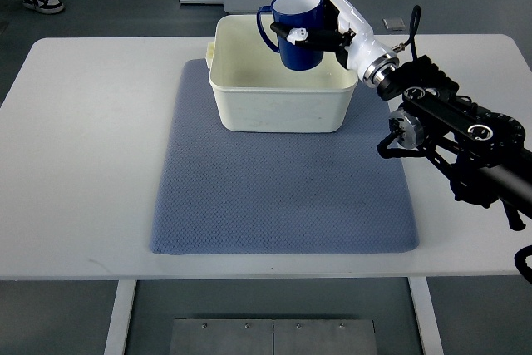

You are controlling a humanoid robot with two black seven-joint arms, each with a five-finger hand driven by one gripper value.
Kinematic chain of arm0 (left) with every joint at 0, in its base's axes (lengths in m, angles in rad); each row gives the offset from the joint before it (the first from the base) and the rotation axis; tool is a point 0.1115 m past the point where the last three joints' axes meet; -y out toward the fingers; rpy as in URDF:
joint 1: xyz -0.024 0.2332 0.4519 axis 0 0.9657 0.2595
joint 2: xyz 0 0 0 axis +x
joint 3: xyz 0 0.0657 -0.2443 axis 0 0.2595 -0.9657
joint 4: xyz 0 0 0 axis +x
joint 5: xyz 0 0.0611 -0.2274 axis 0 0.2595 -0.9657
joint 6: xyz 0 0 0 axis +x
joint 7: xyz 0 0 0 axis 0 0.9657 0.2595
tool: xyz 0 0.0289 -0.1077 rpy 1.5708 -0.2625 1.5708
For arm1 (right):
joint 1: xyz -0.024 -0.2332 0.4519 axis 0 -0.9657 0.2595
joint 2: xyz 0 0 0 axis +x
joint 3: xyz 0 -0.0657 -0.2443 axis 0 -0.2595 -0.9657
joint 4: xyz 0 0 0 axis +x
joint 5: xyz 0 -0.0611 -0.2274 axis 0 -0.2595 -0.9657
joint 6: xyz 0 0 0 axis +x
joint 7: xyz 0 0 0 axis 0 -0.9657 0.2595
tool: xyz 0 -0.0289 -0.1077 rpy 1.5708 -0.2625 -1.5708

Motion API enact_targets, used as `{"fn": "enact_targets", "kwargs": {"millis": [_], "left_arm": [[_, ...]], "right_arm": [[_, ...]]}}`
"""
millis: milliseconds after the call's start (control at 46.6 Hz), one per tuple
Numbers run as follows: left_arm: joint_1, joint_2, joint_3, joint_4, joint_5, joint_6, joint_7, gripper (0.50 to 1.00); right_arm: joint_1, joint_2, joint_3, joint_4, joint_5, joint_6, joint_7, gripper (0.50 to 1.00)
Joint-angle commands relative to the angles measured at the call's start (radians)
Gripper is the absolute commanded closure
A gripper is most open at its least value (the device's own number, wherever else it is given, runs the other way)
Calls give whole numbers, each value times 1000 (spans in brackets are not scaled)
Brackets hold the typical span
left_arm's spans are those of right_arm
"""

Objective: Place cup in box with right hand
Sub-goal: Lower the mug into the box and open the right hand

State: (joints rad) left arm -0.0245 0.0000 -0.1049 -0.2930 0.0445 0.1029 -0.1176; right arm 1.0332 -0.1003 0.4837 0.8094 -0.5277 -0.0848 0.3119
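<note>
Right hand (328,29) grips the blue cup (295,29) upright above the box (278,97), toward its far right corner. Released from this height, I judge it could strike the rim and tip out onto the mat (283,197).

The right hand (326,29) grips a blue cup (296,29) upright above the white box (283,81), over its far right part. The box sits at the far end of a blue mat (283,197) on the white table (75,164).
</note>
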Motion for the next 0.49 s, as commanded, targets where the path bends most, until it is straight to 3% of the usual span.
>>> {"fn": "enact_targets", "kwargs": {"millis": [0, 215, 236, 258, 279, 472], "left_arm": [[0, 0, 1, 0, 0, 0, -1, 500], [0, 0, -1, 0, 0, 0, -1, 500], [0, 0, 1, 0, 0, 0, -1, 500], [0, 0, 1, 0, 0, 0, 1, 500], [0, 0, 1, 0, 0, 0, -1, 500], [0, 0, 1, 0, 0, 0, -1, 500]], "right_arm": [[5, 31, 13, -48, 0, -13, 13, 1000], [5, 50, 15, -85, 0, -13, 26, 1000], [5, 50, 15, -85, 0, -13, 26, 961], [5, 50, 15, -85, 0, -13, 26, 820], [4, 51, 13, -85, 0, -13, 26, 731], [-2, 54, 9, -84, 0, -12, 24, 538]]}}
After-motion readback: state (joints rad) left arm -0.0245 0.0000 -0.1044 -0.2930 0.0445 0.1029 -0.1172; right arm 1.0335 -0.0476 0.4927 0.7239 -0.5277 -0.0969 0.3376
